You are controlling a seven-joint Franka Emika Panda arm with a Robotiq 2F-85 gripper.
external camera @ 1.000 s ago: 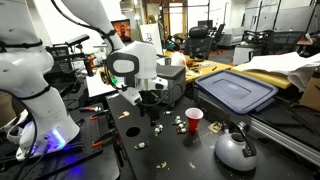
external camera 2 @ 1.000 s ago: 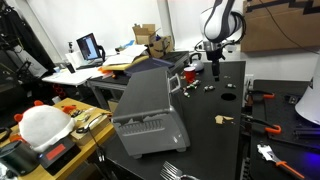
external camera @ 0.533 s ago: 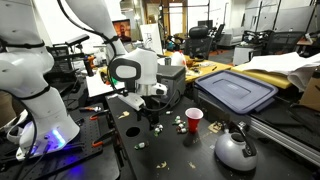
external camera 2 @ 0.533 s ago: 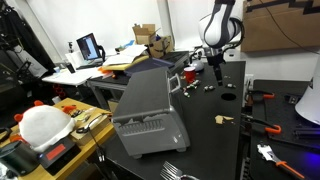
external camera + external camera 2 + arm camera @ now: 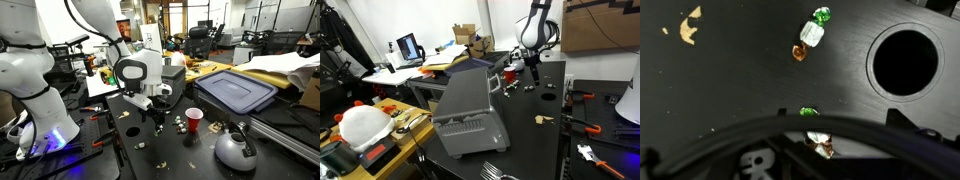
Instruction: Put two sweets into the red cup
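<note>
The red cup [image 5: 193, 119] stands upright on the black table, also visible as the red cup [image 5: 509, 73]. Small pale sweets [image 5: 178, 124] lie scattered just beside it, and more sweets [image 5: 131, 130] lie further off. My gripper [image 5: 158, 114] hangs open over the table a little to the side of the cup, with nothing between its fingers; it is the gripper [image 5: 532, 72] pointing down. In the wrist view one sweet [image 5: 812, 33] with green and orange wrapper ends lies ahead, and another sweet [image 5: 818, 141] lies close below, half hidden by a dark curved bar.
A rounded grey kettle [image 5: 235, 149] stands near the front of the black table [image 5: 170, 155]. A blue-lidded bin [image 5: 236, 90] sits behind the cup. A round dark opening [image 5: 905, 58] and a yellow scrap [image 5: 688, 27] show in the wrist view. Tools [image 5: 582, 122] lie on the table's edge.
The gripper has come down. It has stayed open. The cup and the sweets have not moved.
</note>
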